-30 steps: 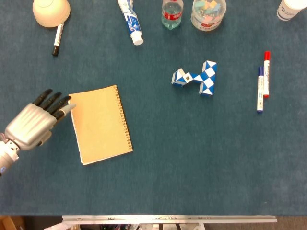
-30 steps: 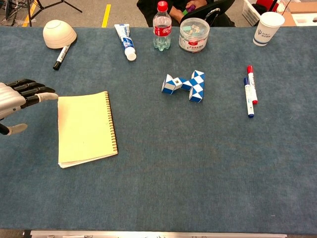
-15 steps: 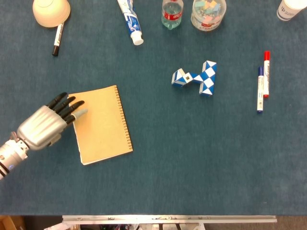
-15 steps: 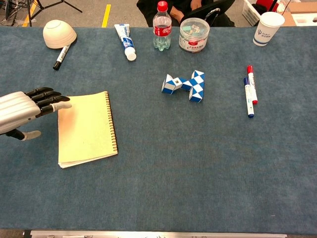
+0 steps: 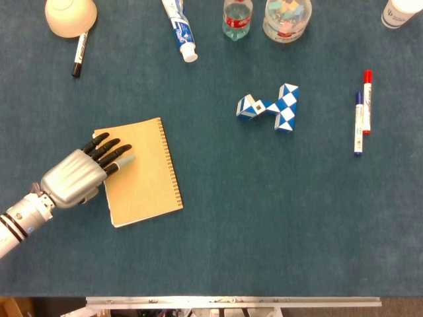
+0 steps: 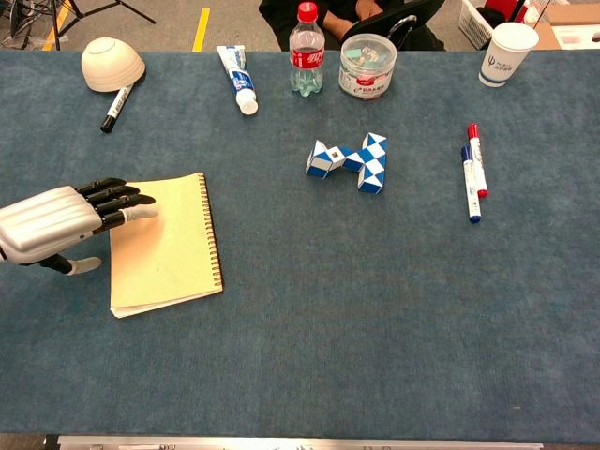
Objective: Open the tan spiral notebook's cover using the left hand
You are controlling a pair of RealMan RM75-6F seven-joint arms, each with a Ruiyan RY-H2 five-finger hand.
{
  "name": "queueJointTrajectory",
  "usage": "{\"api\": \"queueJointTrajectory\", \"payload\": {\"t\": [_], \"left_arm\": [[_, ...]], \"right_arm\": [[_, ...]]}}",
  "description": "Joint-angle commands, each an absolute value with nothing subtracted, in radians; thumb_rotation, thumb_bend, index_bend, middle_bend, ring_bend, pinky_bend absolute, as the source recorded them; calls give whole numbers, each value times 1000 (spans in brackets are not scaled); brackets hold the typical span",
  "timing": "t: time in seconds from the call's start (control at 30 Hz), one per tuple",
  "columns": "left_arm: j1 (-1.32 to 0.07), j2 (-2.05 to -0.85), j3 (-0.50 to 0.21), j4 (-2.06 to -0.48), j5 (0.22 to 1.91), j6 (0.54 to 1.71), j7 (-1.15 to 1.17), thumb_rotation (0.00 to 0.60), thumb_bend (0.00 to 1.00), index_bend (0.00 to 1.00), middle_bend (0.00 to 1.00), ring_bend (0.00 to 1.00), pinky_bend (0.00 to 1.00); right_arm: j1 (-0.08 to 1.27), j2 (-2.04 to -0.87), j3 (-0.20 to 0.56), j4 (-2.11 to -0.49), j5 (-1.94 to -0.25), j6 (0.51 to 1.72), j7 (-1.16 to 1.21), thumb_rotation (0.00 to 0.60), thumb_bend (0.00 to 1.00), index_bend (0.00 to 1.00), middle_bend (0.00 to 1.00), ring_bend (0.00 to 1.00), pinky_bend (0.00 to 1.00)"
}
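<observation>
The closed tan spiral-bound notebook (image 5: 139, 171) lies flat on the blue felt table (image 5: 264, 211). The silver-and-black left hand (image 5: 79, 175) reaches over its left edge, fingers extended, slightly apart, gripping nothing.

The left robot hand (image 5: 78, 177) reaches in from the near left, palm down, dark fingers (image 6: 117, 199) stretched out flat and slightly apart, holding nothing; its thumb hangs below.

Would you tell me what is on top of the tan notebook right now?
Only the left hand, its fingertips reaching over the closed tan notebook near its free edge. Contact is unclear, and the pages under the cover are hidden.
</observation>
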State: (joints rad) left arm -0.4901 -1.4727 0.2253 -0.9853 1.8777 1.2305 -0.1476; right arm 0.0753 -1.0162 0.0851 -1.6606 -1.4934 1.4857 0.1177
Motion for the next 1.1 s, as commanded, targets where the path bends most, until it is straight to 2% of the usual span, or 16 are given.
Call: {"api": "queueJointTrajectory", "payload": {"t": [0.03,1.1], "left_arm": [[-495,-1481,223,-981,1875,1230,-152,600,260,42,38,0,30],[-490,-1513,239,-968,1851,1232,-156,600,261,42,29,0,31]], "right_arm": [[74,-1015,86,-1661,-1493,1488,118,600,395,339,280,209,306],[64,-1008,85,-1665,-1493,1501,118,600,395,339,281,208,306]]}}
